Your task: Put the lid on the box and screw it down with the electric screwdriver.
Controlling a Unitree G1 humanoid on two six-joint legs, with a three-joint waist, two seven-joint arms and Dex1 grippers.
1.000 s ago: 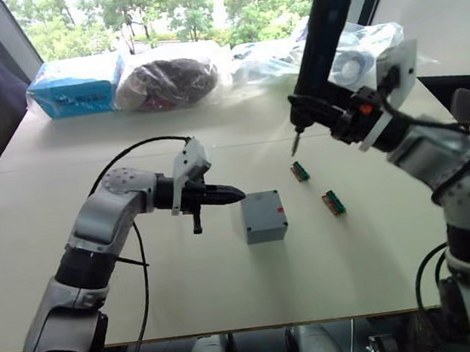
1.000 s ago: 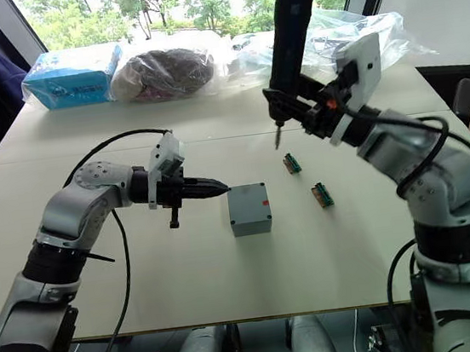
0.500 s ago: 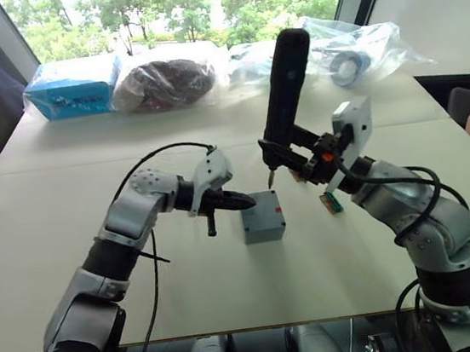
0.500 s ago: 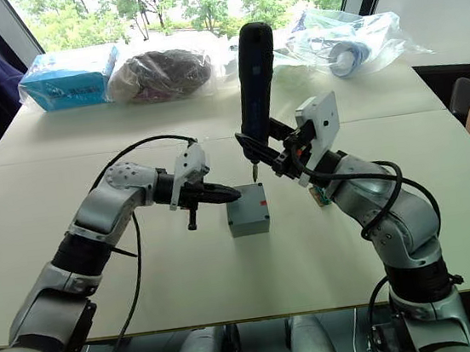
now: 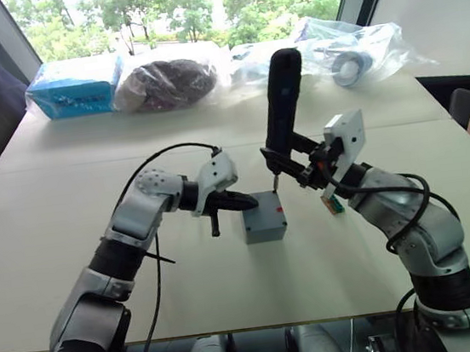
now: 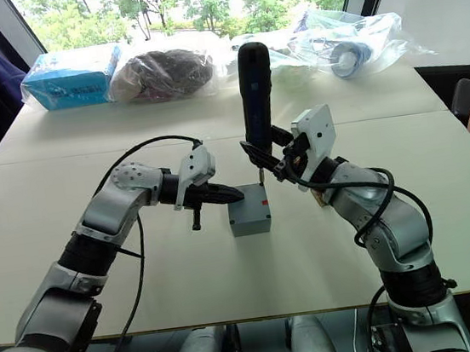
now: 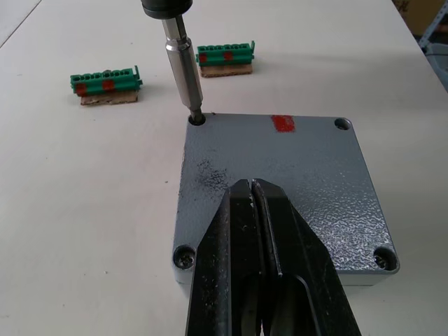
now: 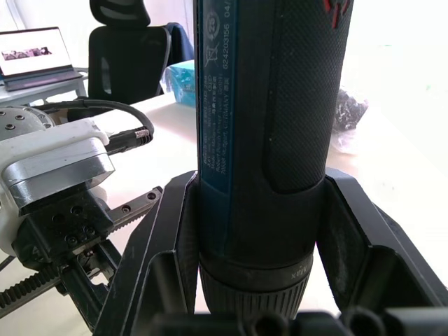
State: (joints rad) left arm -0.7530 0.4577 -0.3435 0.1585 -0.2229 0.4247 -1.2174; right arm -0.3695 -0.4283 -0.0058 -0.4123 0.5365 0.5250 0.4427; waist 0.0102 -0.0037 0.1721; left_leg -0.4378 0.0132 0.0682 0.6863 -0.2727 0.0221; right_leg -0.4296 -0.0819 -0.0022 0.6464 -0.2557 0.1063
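The lid (image 7: 280,189) already sits on the box (image 5: 265,221) mid-table, so the left gripper (image 7: 257,210), fingers pressed together, rests on its left edge to steady it while the right gripper (image 8: 255,231), clamped around the upright electric screwdriver (image 5: 281,102), seats the bit in the far corner screw hole.
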